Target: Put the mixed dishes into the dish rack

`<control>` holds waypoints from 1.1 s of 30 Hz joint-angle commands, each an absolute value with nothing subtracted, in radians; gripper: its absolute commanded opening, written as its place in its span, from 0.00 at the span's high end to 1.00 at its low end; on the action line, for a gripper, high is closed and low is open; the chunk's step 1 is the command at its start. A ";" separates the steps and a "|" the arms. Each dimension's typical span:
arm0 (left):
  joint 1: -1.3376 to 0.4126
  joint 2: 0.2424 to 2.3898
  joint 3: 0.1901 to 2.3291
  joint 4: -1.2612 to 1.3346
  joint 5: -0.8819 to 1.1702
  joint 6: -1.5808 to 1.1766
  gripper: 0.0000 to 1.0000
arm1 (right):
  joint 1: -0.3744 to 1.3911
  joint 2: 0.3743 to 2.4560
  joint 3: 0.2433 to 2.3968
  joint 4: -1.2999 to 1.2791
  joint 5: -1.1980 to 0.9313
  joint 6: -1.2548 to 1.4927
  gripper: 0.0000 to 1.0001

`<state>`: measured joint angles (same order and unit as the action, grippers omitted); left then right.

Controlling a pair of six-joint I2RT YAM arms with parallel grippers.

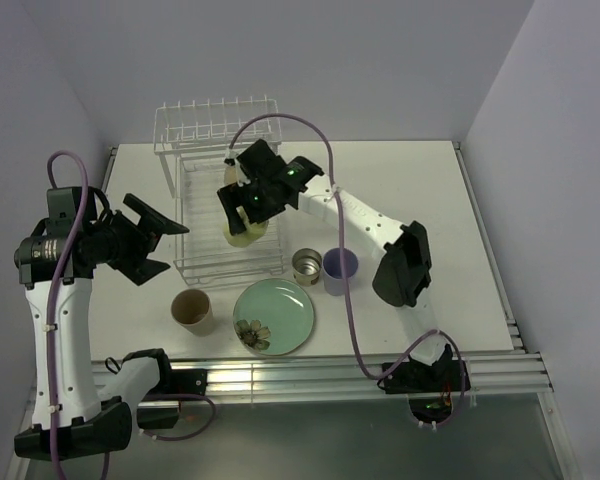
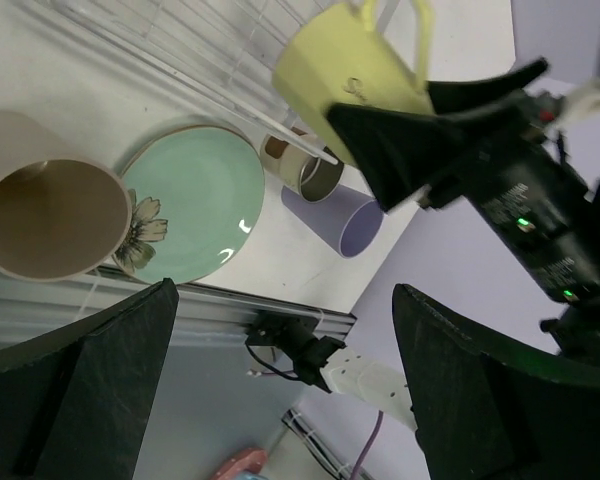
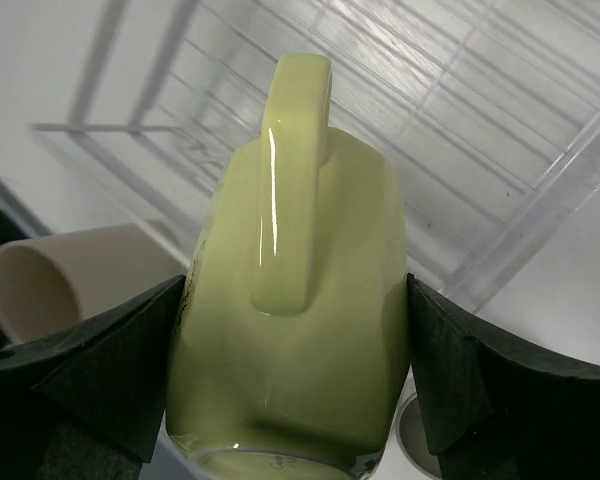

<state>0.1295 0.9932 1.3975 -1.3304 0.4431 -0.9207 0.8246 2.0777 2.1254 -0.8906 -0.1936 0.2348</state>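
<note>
**Inspector:** Where was the pale yellow-green mug [image 2: 345, 75]?

**Operator:** It was in the right gripper [image 3: 293, 390], which was clamped on the body from both sides. One black finger [image 3: 90, 370] pressed each flank. The mug was tilted, with its handle turned toward the wrist camera.

**Inspector:** And where was it relative to the dish rack [image 1: 218, 122]?

**Operator:** In the overhead view it was over the rack's flat tray, toward the near end and away from the row of upright prongs at the far end. Nobody could tell from the views whether it touched the wires.

**Inspector:** What was the other arm doing?

**Operator:** The left gripper [image 1: 175, 248] hovered just left of the rack. Its jaws were spread wide and nothing was between them.

**Inspector:** Where were the rest of the dishes?

**Operator:** They were on the table [image 1: 430, 200], in front of the rack. The tan cup [image 1: 192, 310] stood upright at the left, mouth up. The mint-green plate [image 1: 280, 310] lay just to its right, with the flower motif near its front edge. Beyond the plate, by the rack's near right corner, the small metal cup [image 1: 307, 266] and the lavender cup [image 1: 340, 270] stood side by side. They were close enough that contact could not be ruled out.
</note>
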 commanded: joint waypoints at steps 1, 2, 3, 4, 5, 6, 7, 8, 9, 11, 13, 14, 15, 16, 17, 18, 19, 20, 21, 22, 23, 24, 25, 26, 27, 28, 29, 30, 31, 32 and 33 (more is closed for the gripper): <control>0.132 0.988 1.445 -1.371 0.416 -0.853 0.06 | 0.844 2.088 2.244 -0.882 -0.081 0.175 1.00; 0.132 0.985 1.443 -1.371 0.420 -0.848 0.06 | 0.847 2.104 2.259 -0.890 -0.071 0.175 1.00; 0.132 0.982 1.443 -1.373 0.428 -0.842 0.06 | 0.850 2.141 2.278 -0.897 -0.055 0.170 1.00; 0.132 0.982 1.442 -1.373 0.428 -0.838 0.06 | 0.850 2.160 2.298 -0.905 -0.051 0.172 1.00; 0.132 0.982 1.443 -1.374 0.434 -0.835 0.07 | 0.853 2.184 2.327 -0.913 -0.042 0.170 1.00; 0.132 0.982 1.445 -1.374 0.436 -0.831 0.07 | 0.860 2.193 2.332 -0.910 -0.019 0.166 1.00; 0.132 0.983 1.445 -1.374 0.439 -0.825 0.07 | 0.864 2.201 2.341 -0.908 -0.011 0.163 1.00; 0.133 0.983 1.440 -1.374 0.443 -0.824 0.07 | 0.867 2.223 2.348 -0.914 -0.003 0.163 1.00; 0.132 0.982 1.437 -1.373 0.445 -0.822 0.08 | 0.871 2.233 2.355 -0.919 -0.002 0.160 1.00; 0.132 0.982 1.425 -1.373 0.451 -0.821 0.08 | 0.876 2.252 2.352 -0.923 0.054 0.156 1.00; 0.132 0.982 1.417 -1.373 0.454 -0.819 0.08 | 0.880 2.261 2.345 -0.925 0.093 0.153 1.00; 0.133 0.982 1.414 -1.374 0.456 -0.816 0.08 | 0.881 2.270 2.341 -0.927 0.106 0.153 1.00; 0.132 0.985 1.413 -1.373 0.457 -0.816 0.08 | 0.881 2.275 2.342 -0.928 0.116 0.153 1.00; 0.132 0.985 1.411 -1.373 0.457 -0.815 0.08 | 0.881 2.281 2.345 -0.928 0.132 0.152 1.00; 0.132 0.985 1.411 -1.373 0.459 -0.813 0.08 | 0.882 2.292 2.345 -0.928 0.135 0.150 1.00; 0.132 0.986 1.411 -1.373 0.462 -0.810 0.08 | 0.881 2.299 2.348 -0.928 0.141 0.147 1.00; 0.132 0.986 1.413 -1.374 0.462 -0.810 0.08 | 0.881 2.306 2.356 -0.928 0.147 0.146 1.00; 0.132 0.986 1.414 -1.374 0.463 -0.807 0.08 | 0.882 2.318 2.358 -0.931 0.150 0.146 1.00; 0.133 0.986 1.414 -1.374 0.465 -0.804 0.08 | 0.882 2.322 2.362 -0.931 0.150 0.144 1.00; 0.132 0.986 1.416 -1.374 0.466 -0.802 0.08 | 0.882 2.324 2.361 -0.931 0.153 0.144 1.00; 0.132 0.986 1.416 -1.374 0.468 -0.801 0.08 | 0.884 2.332 2.364 -0.931 0.153 0.144 1.00; 0.132 0.986 1.416 -1.374 0.471 -0.799 0.08 | 0.884 2.335 2.367 -0.931 0.163 0.146 0.91; 0.132 0.985 1.417 -1.374 0.472 -0.799 0.08 | 0.884 2.336 2.367 -0.931 0.163 0.143 0.86; 0.132 0.983 1.417 -1.374 0.474 -0.796 0.09 | 0.884 2.342 2.367 -0.930 0.158 0.143 0.79; 0.133 0.985 1.419 -1.373 0.476 -0.796 0.09 | 0.884 2.347 2.370 -0.930 0.161 0.144 0.66; 0.132 0.985 1.419 -1.373 0.476 -0.796 0.09 | 0.884 2.350 2.375 -0.931 0.163 0.144 0.58; 0.132 0.985 1.419 -1.374 0.477 -0.796 0.08 | 0.885 2.358 2.381 -0.931 0.164 0.144 0.51; 0.132 0.985 1.420 -1.374 0.477 -0.795 0.08 | 0.884 2.359 2.382 -0.928 0.178 0.143 0.40; 0.130 0.985 1.420 -1.374 0.477 -0.795 0.09 | 0.885 2.359 2.384 -0.927 0.184 0.144 0.34; 0.132 0.985 1.420 -1.374 0.477 -0.793 0.08 | 0.884 2.356 2.387 -0.922 0.187 0.143 0.30; 0.132 0.985 1.422 -1.374 0.479 -0.796 0.09 | 0.884 2.353 2.387 -0.919 0.193 0.138 0.20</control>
<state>0.1295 0.9920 1.4105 -1.3521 0.4557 -0.8234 0.8768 2.3600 2.3310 -0.9569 0.1402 0.1577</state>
